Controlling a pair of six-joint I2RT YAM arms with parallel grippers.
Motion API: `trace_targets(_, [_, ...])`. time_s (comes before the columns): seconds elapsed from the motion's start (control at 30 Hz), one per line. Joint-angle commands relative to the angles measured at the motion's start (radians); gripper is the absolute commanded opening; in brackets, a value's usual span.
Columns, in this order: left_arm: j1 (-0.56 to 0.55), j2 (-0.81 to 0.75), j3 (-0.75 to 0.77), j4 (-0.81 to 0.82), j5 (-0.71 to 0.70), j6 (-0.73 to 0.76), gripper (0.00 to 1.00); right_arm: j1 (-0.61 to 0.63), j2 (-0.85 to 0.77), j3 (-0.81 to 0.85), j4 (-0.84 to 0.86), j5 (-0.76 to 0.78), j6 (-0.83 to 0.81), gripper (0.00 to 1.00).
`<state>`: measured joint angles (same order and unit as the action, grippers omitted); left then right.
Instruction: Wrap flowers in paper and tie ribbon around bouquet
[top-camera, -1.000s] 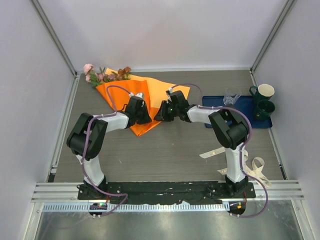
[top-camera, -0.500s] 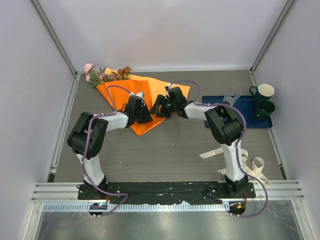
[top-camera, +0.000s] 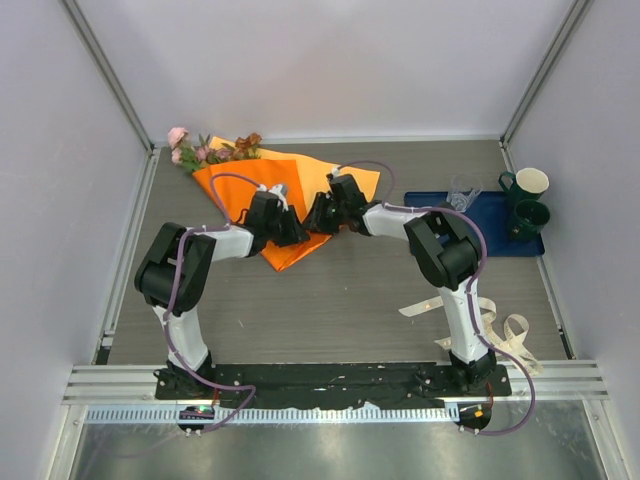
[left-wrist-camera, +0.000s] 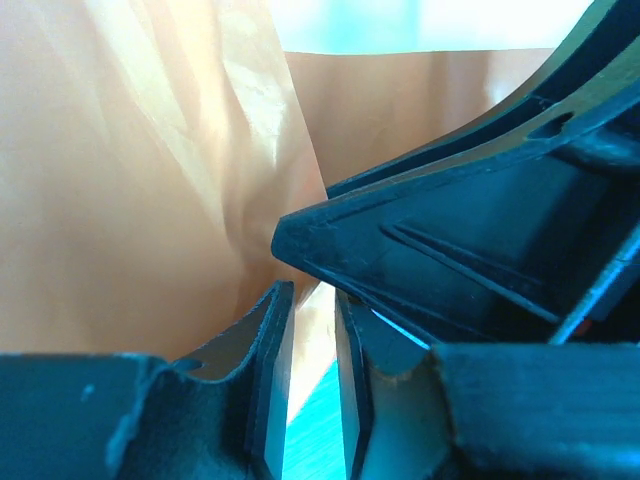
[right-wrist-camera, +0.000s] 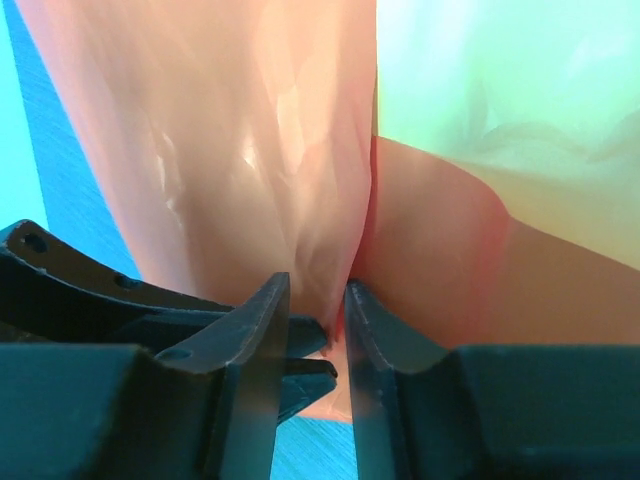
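Observation:
The orange paper (top-camera: 310, 172) lies folded at the back of the table, and the flowers (top-camera: 205, 152) stick out of its far left end. My left gripper (top-camera: 288, 228) and right gripper (top-camera: 322, 213) meet nose to nose over the paper's near edge. In the left wrist view the left gripper (left-wrist-camera: 312, 292) stands slightly open, with pale paper (left-wrist-camera: 150, 200) behind the narrow gap. In the right wrist view the right gripper (right-wrist-camera: 315, 285) is narrowly open around a raised fold of paper (right-wrist-camera: 300, 150). The cream ribbon (top-camera: 505, 330) lies loose at the near right.
A blue tray (top-camera: 495, 228) at the right holds a clear glass (top-camera: 463, 190). Two dark green mugs (top-camera: 530, 182) (top-camera: 528, 218) stand at its right end. Metal frame posts and white walls close in the table.
My right gripper has slid left along the paper until it meets the left gripper. The left jaws, shut before, have parted a little.

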<state>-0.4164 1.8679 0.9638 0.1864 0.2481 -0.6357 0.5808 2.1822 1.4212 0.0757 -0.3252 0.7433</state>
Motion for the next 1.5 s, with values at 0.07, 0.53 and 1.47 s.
trace_targets(0.07, [0.007, 0.017, -0.053, -0.016, 0.036, 0.002, 0.29, 0.019, 0.022, -0.008, -0.034, 0.067, -0.025, 0.09])
trace_targets(0.53, [0.164, -0.293, -0.26, 0.139, 0.092, -0.251, 0.13, 0.016, 0.037, 0.008, -0.033, 0.054, -0.076, 0.0])
trace_targets(1.47, [0.28, -0.082, -0.409, 0.381, 0.128, -0.346, 0.01, 0.123, -0.073, 0.121, -0.127, -0.02, -0.182, 0.17])
